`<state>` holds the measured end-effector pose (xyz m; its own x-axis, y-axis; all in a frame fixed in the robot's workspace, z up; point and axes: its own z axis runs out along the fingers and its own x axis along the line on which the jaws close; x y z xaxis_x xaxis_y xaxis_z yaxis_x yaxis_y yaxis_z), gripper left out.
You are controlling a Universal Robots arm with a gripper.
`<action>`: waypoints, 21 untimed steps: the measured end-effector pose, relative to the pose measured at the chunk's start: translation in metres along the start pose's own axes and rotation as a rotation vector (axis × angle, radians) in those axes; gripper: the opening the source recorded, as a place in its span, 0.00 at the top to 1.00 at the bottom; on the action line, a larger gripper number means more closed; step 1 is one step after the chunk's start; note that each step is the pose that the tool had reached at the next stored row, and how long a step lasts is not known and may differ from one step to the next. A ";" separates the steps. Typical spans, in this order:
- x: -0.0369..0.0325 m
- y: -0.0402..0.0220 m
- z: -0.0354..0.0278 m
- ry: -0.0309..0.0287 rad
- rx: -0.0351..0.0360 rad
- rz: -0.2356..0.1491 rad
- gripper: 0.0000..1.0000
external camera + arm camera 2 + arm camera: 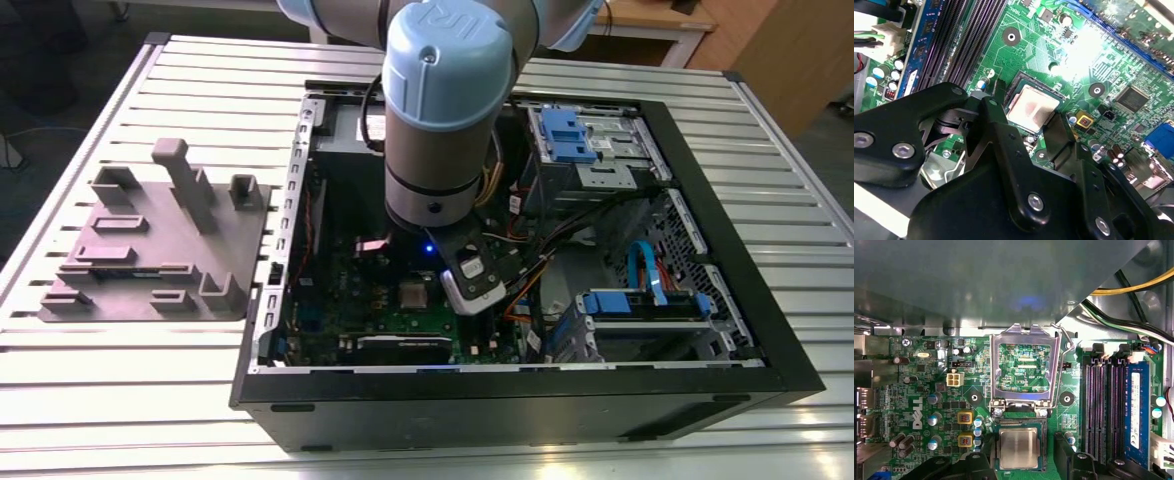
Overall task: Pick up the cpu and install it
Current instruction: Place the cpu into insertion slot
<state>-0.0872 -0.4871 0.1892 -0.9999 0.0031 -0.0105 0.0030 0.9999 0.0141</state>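
Note:
The cpu [1019, 449] is a small square chip with a shiny silver top. It lies flat in its socket on the green motherboard [919, 390], and it also shows in the second wrist view [1031, 107] and in the exterior view [415, 294]. My gripper [1021, 454] hovers just over it and is open. One black finger [999, 120] stands on each side of the chip, clear of its edges. The silver socket frame [1024, 340] stands hinged open beside the chip, with its lever wire [1060, 370] raised.
The motherboard sits deep in an open black computer case [534, 400] on a slatted table. Black memory slots and a blue memory stick [1135, 405] lie beside the socket. Cables [1134, 287] and blue drive bays [647, 305] crowd one side. A grey moulded tray [147, 250] stands at the exterior view's left.

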 end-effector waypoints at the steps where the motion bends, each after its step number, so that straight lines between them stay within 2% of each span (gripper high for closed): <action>1: 0.0000 0.0000 0.0001 0.0000 0.0000 0.000 0.42; 6: 0.0000 0.0000 0.0003 -0.0001 -0.0002 0.000 0.42; 11: -0.0001 -0.0001 -0.0027 0.0017 -0.0001 0.000 0.42; 21: 0.0012 -0.0006 -0.0030 0.0021 -0.0001 -0.001 0.42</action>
<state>-0.0884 -0.4877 0.1921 -1.0000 0.0018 -0.0084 0.0016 0.9999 0.0142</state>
